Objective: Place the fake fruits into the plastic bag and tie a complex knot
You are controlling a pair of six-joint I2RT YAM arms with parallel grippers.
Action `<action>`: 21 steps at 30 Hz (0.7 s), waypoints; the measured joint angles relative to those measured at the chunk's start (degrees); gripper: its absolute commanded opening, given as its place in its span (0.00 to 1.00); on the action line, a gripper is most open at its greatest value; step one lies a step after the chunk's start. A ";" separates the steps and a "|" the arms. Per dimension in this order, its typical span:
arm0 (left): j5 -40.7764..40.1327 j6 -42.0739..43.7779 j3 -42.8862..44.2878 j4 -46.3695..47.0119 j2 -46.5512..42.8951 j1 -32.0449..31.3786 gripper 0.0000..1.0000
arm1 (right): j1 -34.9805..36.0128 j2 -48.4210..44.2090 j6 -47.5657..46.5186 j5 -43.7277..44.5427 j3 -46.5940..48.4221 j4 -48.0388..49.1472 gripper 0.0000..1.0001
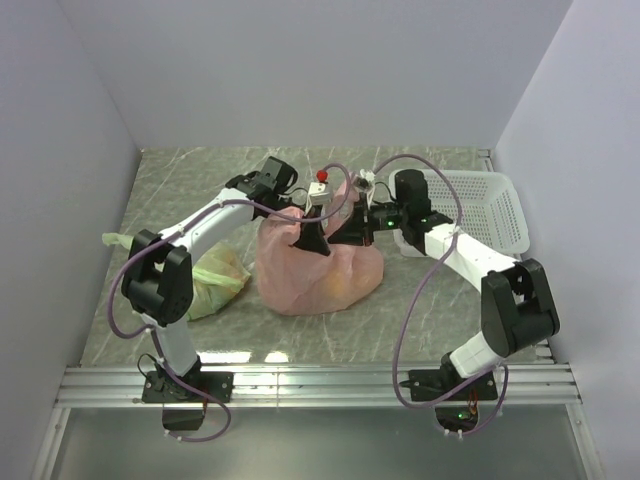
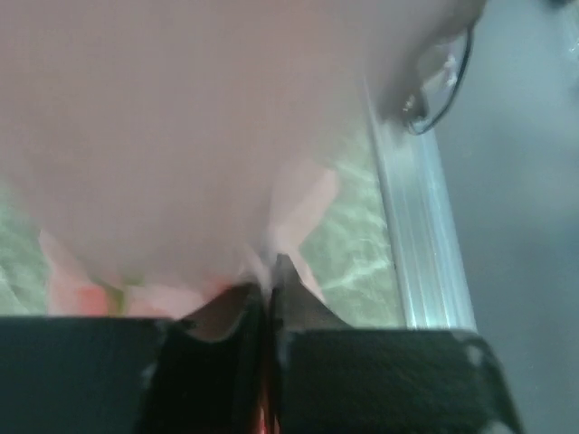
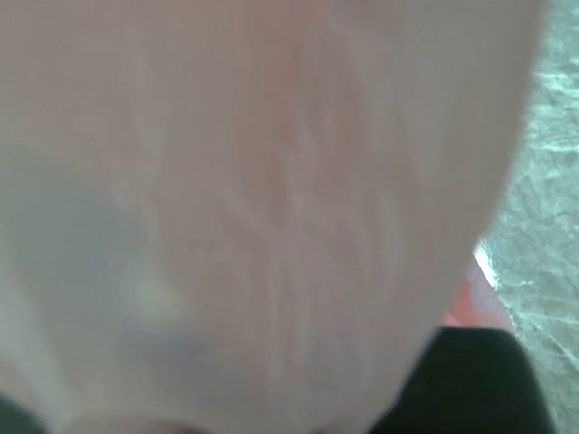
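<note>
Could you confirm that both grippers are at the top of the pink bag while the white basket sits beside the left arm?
Not quite: the white basket sits beside the right arm, as the top external view shows. The left gripper and right gripper are indeed at the top of the pink bag.

Salmon-pink plastic bag (image 1: 310, 275) mid-table, bulging, upright; orange fruit (image 1: 345, 287) dimly visible inside.
</note>
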 measured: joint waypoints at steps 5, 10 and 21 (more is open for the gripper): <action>0.48 0.24 -0.59 -0.74 -0.02 1.14 0.33 | -2.58 0.68 -1.14 1.16 0.02 -2.71 0.03; 0.46 0.22 -0.55 -2.21 -0.02 1.66 0.22 | -3.52 0.68 -3.80 2.91 0.04 -6.05 0.00; -2.73 0.83 -5.27 1.49 0.07 2.45 0.02 | -0.33 3.50 -2.14 12.63 0.00 -7.28 0.00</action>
